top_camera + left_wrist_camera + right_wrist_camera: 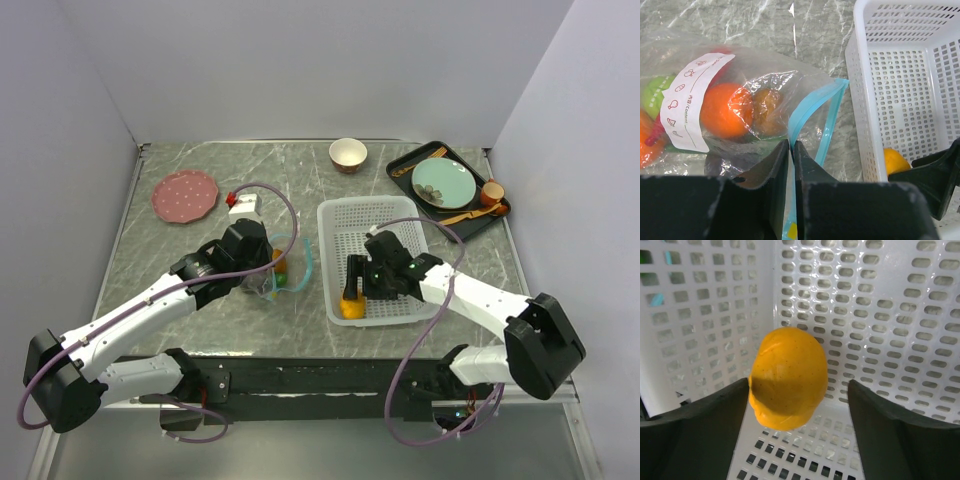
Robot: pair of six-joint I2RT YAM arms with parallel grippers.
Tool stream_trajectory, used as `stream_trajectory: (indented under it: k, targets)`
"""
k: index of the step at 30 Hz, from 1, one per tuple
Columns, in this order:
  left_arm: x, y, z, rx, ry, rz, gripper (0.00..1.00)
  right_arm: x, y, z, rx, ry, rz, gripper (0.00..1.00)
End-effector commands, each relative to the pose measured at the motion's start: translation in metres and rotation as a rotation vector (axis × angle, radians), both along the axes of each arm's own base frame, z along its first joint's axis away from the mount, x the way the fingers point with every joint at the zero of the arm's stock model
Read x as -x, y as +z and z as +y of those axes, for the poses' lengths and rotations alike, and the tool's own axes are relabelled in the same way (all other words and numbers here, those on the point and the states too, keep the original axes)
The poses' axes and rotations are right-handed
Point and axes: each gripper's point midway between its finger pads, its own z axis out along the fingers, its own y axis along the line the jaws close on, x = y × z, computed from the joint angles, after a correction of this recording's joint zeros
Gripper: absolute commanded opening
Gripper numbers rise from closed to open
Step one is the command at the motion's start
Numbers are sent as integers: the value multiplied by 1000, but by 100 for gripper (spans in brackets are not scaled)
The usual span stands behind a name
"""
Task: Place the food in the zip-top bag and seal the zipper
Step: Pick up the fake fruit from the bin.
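The zip-top bag [740,75] lies on the marble table left of the white basket, mouth toward the basket. Inside it I see an orange [722,111], a brown kiwi [767,111], a green apple [654,92] and a red chili [655,132]. The teal zipper [812,102] gapes in a loop. My left gripper [791,146] is shut on the near lip of that strip. In the basket's near left corner lies the yellow fruit [787,377]. My right gripper [799,385] stands open around it, the left finger against the fruit and the right finger apart from it.
The white mesh basket [325,215] sits mid-table, close beside the bag [288,262]. A pink plate [185,195] lies back left and a small bowl [347,153] at the back. A black tray [404,164] at back right holds a teal plate [444,183], wooden spoons and a brown cup [491,191].
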Motion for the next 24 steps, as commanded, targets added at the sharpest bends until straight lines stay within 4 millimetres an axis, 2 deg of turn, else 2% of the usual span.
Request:
stream_trajectory:
  k: [1, 2, 5, 7, 11, 16, 17, 19, 22, 24]
  targets:
    - [-6, 21, -8, 51, -7, -48, 15, -9, 11, 8, 11, 39, -20, 77]
    - [-7, 22, -8, 52, -7, -50, 15, -11, 12, 10, 12, 38, -21, 70]
    - [-7, 23, -7, 44, -3, -52, 15, -15, 8, 10, 30, 19, -10, 58]
    - [-7, 23, -6, 45, -3, -54, 15, -20, 7, 10, 38, 3, -18, 54]
    - [-6, 21, -6, 46, -3, -50, 15, -36, 21, 11, 41, -43, -77, 49]
    - [-6, 19, -7, 43, -5, -43, 15, -68, 43, 3, 93, -144, -188, 47]
    - [-7, 21, -8, 45, -5, -47, 15, -76, 44, -6, 139, -188, -220, 47]
    - [-7, 21, -8, 47, -7, -47, 15, -87, 45, -8, 159, -218, -252, 48]
    - [-7, 23, -9, 49, -12, -50, 15, -104, 49, -6, 187, -229, -279, 52]
    - [-7, 23, -8, 44, -8, -47, 15, -108, 40, -2, 205, -215, -265, 55]
